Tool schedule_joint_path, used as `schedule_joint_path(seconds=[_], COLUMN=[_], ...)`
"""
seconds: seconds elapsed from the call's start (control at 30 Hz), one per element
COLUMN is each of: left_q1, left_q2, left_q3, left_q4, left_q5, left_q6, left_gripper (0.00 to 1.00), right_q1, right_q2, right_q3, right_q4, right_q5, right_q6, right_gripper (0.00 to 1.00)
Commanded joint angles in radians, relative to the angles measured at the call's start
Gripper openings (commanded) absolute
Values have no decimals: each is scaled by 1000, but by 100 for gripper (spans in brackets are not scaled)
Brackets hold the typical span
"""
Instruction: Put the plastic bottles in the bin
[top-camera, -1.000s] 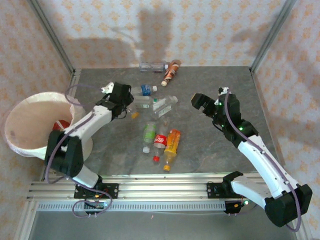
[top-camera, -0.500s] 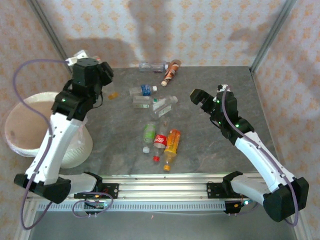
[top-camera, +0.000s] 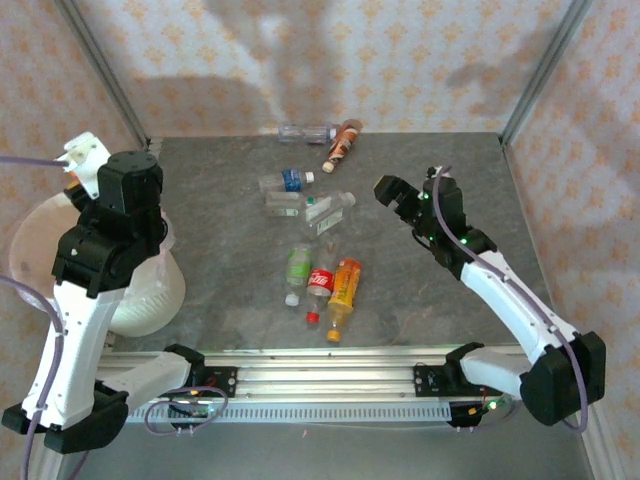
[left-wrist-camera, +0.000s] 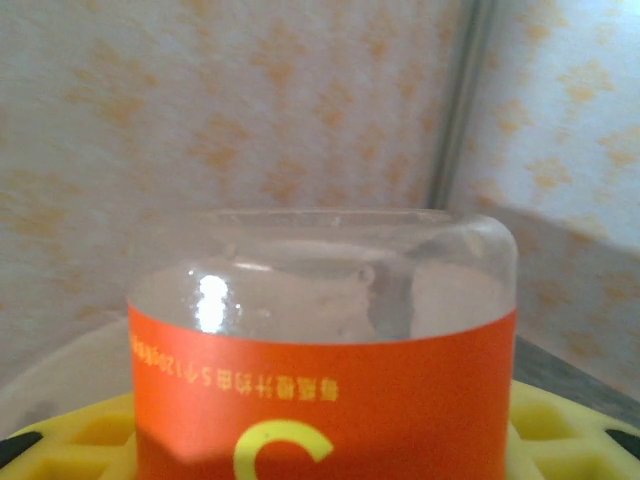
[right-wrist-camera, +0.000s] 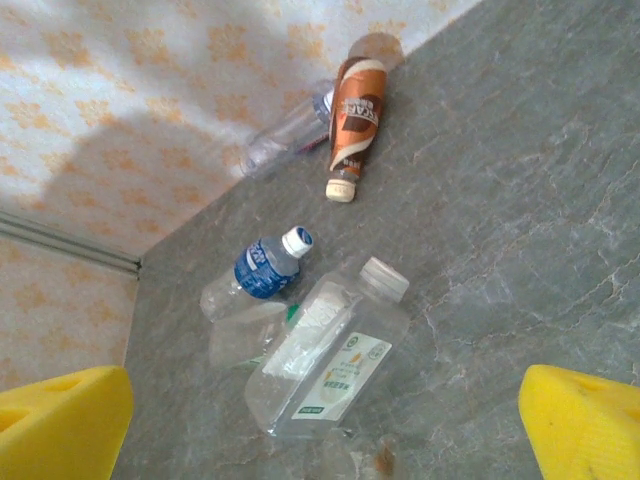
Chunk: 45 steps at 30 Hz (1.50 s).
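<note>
Left gripper (top-camera: 82, 163): raised high, about over the far rim of the bin (top-camera: 150, 290); its jaws were drawn in narrow around an orange-labelled bottle (left-wrist-camera: 325, 390).
Held bottle: clear-bodied, label text upside down in the wrist view, rounded end pointing away from the gripper; not yet in the bin.
Right gripper (top-camera: 393, 196): well apart from the bin, on the right side of the table (top-camera: 220, 280), spread wide and holding nothing; yellow fingers (right-wrist-camera: 60, 420) framed the loose bottles.
Loose bottles: all lay on the table to the right of the bin. The blue-labelled bottle (top-camera: 287, 181) and clear square bottle (top-camera: 330, 210) were nearer the middle. The green one (top-camera: 298, 268), red one (top-camera: 320, 283) and orange-filled one (top-camera: 343, 285) lay packed side by side. The brown one (top-camera: 342, 145) was by the far wall.
Risk, release: the gripper seemed close to the rim, not over the bin's centre, so a drop could clip the edge and bounce out behind the bin.
Risk, grip: the smooth round body could slip or swing if the arm jerked.
Risk, right side: bottles lying on their sides roll, so closing on one could nudge its neighbours away.
</note>
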Motion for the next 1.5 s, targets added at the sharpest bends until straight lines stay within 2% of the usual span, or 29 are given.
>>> schedule_joint_path(seconds=[0.0, 0.03, 0.13, 0.23, 0.33, 0.5, 0.77, 0.87, 0.97, 1.07, 1.17, 1.23, 1.47], left_q1=[56, 97, 273, 395, 485, 575, 634, 635, 635, 635, 635, 636, 636], left_q2=[14, 18, 13, -5, -44, -117, -131, -132, -140, -138, -124, -117, -144], left_q3=[-26, -33, -64, -102, -166, -266, -362, -385, -396, -394, -369, -340, -205], left_q4=[-33, -36, -48, -76, -76, -103, -114, -124, -125, -113, -118, -115, -100], left_q5=[-161, -142, 6, 47, 90, 96, 144, 120, 114, 131, 160, 204, 408], left_q6=[45, 39, 8, -38, -43, -67, -96, -108, -114, -110, -111, -104, -100], left_gripper=[44, 44, 44, 44, 44, 45, 48, 52, 65, 70, 80, 87, 94], right_q1=[2, 2, 0, 1, 1, 2, 2, 0, 1, 1, 1, 1, 2], right_q2=[8, 8, 6, -3, -21, -24, -17, -23, -29, -26, -19, -15, -7], right_q3=[44, 38, 29, 31, 17, 26, 28, 25, 14, 13, 16, 14, 10], right_q4=[-12, -5, 6, -13, -19, -35, -29, -38, -34, -29, -27, -27, -41], right_q5=[-26, -28, -31, -4, 43, 60, 65, 68, 78, 82, 79, 80, 114], right_q6=[28, 37, 51, 46, 36, 14, 41, 43, 44, 46, 52, 57, 61], right_gripper=[99, 99, 99, 99, 99, 99, 99, 99, 99, 99, 99, 99, 99])
